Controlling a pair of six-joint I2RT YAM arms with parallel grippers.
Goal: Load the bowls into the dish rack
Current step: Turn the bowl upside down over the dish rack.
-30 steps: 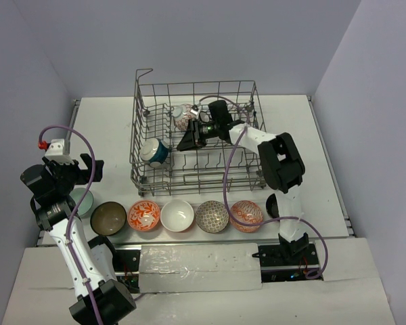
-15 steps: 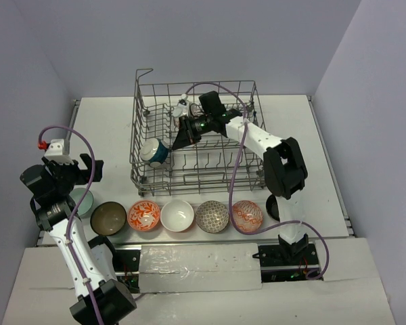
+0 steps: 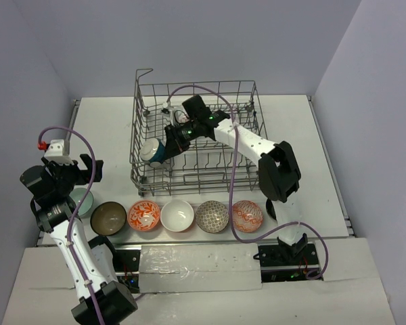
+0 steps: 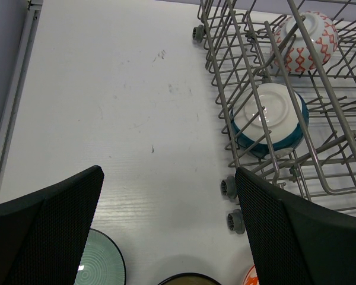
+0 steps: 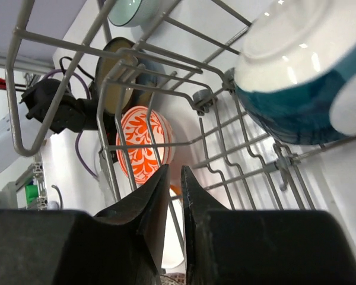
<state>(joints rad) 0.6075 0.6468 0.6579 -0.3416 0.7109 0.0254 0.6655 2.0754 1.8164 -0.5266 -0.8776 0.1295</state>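
Hovering in the dish rack (image 3: 247, 88) beside the teal bowl (image 3: 153, 152) at nine o'clock, right gripper (image 5: 174, 173), pinched nearly together and empty, might bump it over; left gripper (image 4: 168, 172) gapes.

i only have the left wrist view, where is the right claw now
observer: right claw is inside the dish rack, just beside the teal bowl
operator: holding anything
observer: no, its jaws are nearly together, nothing between them
operator: how many bowls not loaded
observer: at least six, in a row before the rack, pale green bowl to red-patterned bowl at the right end
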